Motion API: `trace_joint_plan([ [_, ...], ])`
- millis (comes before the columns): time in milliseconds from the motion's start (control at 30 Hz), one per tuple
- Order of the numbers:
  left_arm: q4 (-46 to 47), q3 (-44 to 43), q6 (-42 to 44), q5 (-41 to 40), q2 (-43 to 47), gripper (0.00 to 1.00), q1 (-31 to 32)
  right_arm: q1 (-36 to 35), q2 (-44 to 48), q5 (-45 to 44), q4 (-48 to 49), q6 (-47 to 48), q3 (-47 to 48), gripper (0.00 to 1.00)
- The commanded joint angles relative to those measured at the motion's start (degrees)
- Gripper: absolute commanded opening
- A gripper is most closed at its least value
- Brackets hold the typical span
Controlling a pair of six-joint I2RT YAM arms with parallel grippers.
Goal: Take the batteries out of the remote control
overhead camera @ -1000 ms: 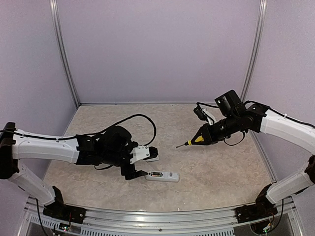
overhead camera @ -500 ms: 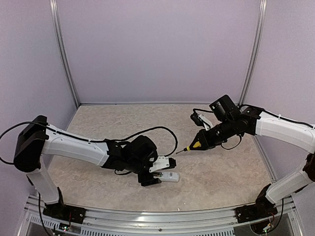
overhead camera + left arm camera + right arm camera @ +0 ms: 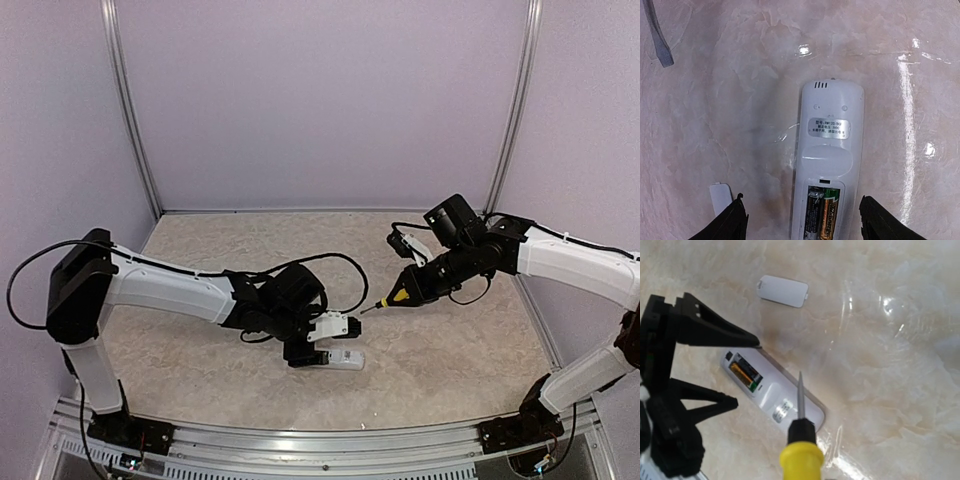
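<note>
Two batteries (image 3: 821, 212) sit in the opened remote (image 3: 830, 140), left end effector (image 3: 805, 222) spread astride; right end effector (image 3: 408, 285) pinches screwdriver (image 3: 801, 440), cover (image 3: 783, 290) nearby.

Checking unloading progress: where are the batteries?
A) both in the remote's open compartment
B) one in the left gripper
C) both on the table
A: the left wrist view shows both batteries seated in the open compartment of the remote control, with the cover lying apart.

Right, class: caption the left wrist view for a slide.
Open left tool straddling the remote control, cover off, both batteries inside.
</note>
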State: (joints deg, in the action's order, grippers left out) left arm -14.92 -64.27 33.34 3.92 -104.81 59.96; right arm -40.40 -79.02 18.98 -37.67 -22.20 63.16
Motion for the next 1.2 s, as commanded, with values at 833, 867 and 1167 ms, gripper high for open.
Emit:
trace_joint_plan([
  [833, -1.2, 4.2, -0.5, 2.8, 1.4, 0.75, -3.6, 0.9, -1.3, -2.1, -4.0, 3.0, 3.0, 0.00],
  [867, -1.0, 4.6, -0.6, 2.9, 1.4, 0.74, -3.6, 0.8, -1.4, -2.0, -4.2, 2.9, 3.1, 0.00],
  [1167, -0.1, 5.0, -1.4, 3.7, 0.2, 0.54, -3.8, 0.9, -1.7, -2.3, -4.7, 3.0, 3.6, 0.00],
])
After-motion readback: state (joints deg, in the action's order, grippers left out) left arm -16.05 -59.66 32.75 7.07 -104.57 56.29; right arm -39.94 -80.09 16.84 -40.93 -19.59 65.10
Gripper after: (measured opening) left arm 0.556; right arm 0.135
